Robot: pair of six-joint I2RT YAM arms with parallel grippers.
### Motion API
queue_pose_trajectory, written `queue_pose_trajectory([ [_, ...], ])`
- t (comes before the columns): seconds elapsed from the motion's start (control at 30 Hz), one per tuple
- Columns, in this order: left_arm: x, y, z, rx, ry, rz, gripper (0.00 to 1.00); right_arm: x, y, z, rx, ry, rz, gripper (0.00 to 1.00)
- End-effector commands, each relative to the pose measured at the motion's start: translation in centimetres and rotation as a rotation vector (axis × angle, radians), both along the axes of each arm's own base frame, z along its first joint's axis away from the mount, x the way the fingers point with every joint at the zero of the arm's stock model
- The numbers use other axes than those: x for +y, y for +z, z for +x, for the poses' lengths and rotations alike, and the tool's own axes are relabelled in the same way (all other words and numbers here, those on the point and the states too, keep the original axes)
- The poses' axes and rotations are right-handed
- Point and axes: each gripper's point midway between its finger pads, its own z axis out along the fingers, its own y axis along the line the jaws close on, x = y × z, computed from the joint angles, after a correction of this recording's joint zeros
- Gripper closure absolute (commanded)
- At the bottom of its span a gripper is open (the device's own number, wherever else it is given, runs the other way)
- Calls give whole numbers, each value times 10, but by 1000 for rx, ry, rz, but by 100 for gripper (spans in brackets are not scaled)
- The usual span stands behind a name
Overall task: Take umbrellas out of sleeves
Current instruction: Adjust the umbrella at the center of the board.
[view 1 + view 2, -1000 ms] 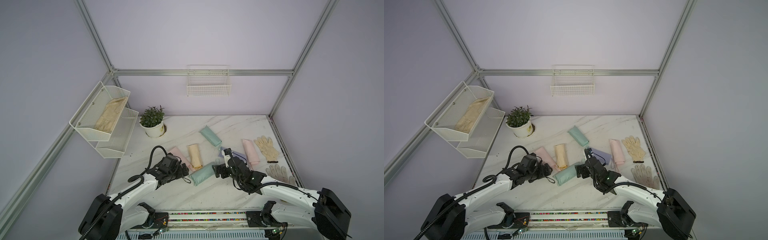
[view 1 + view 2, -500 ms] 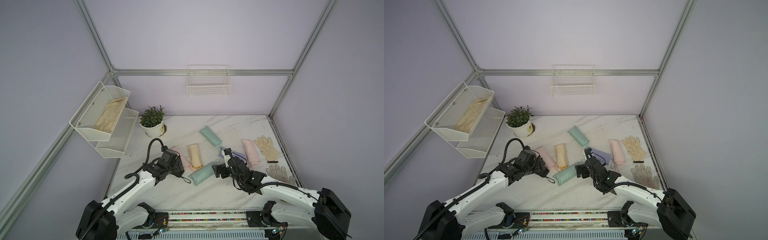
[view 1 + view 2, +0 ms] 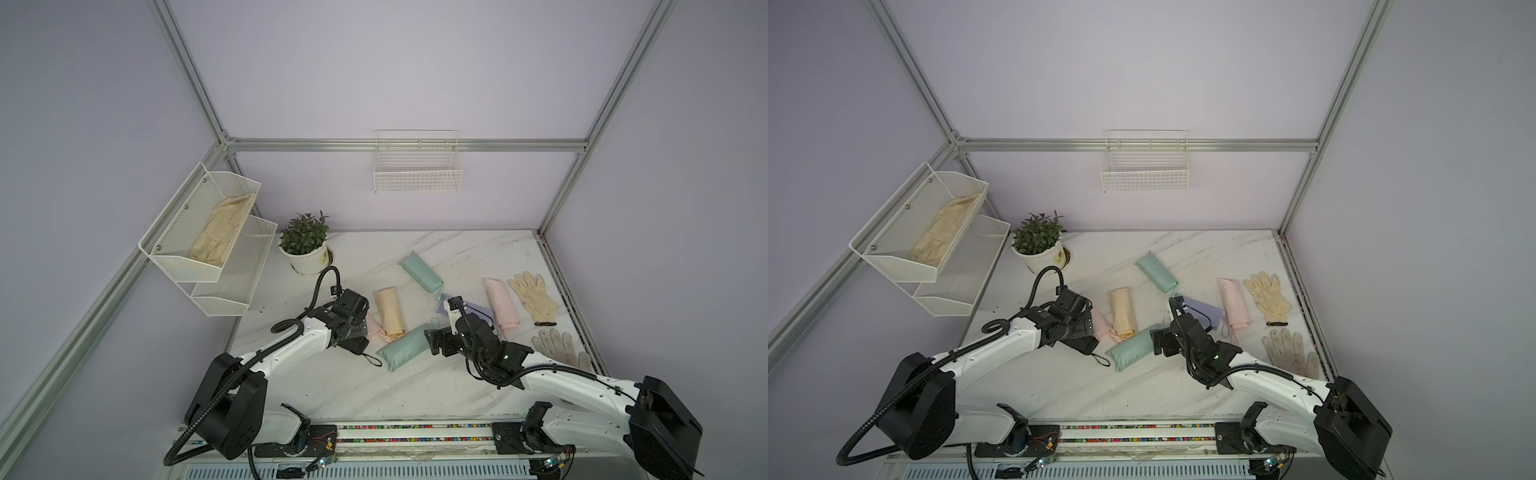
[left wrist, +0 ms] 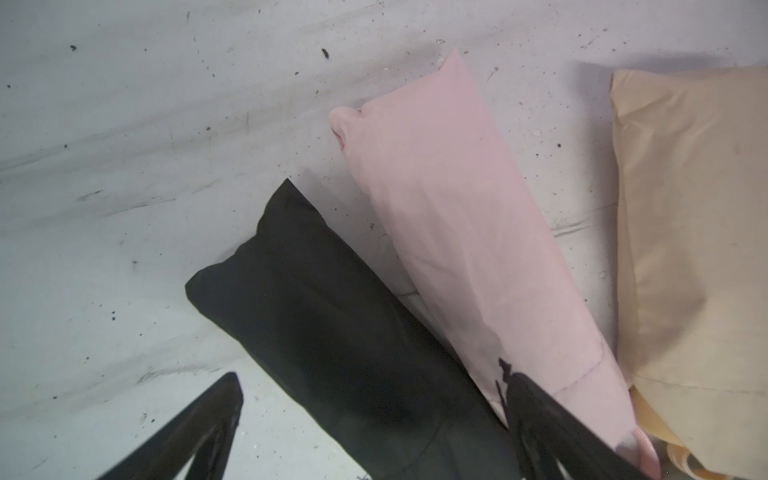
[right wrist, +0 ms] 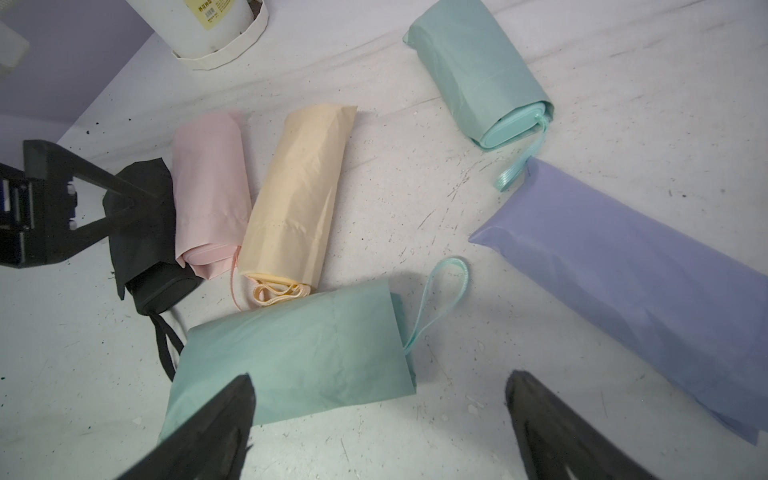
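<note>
Most of your table (image 3: 478, 257) shows as white marble, grey-veined and gritty. Your left gripper (image 4: 369, 374) stands spread wide, grasping nothing, straddling the black sleeve (image 4: 332, 316), matte and pillow-shaped; in both top views the arm (image 3: 291, 353) hides all but its umbrella's blocky handle (image 3: 359, 345). Touching it, the smooth pink sleeve (image 4: 457, 232) stays in frame. Your right gripper (image 5: 380, 380) is likewise released, one finger (image 5: 216, 430) over the crinkled mint sleeve (image 5: 299, 353) lying mid-table. You see the lilac sleeve (image 5: 623, 282) cut off at the edge. A mint ribbon loop (image 5: 440, 299) curls from the mint mouth.
</note>
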Motion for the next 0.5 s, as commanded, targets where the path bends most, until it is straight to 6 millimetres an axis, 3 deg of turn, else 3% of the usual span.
queue_pose_trajectory([
  [0.0, 2, 18, 15, -50, 16, 26, 1, -2, 6, 2, -23, -25, 23, 3],
  [0.1, 3, 11, 13, -27, 12, 34, 1, -1, 5, 3, -21, -24, 20, 3],
  [0.27, 8, -20, -1, 60, 33, 57, 1, -1, 4, 3, -20, -25, 18, 3],
  [0.47, 2, -37, -17, 118, 33, 15, 2, 0, 3, 4, -16, -24, 12, 3],
])
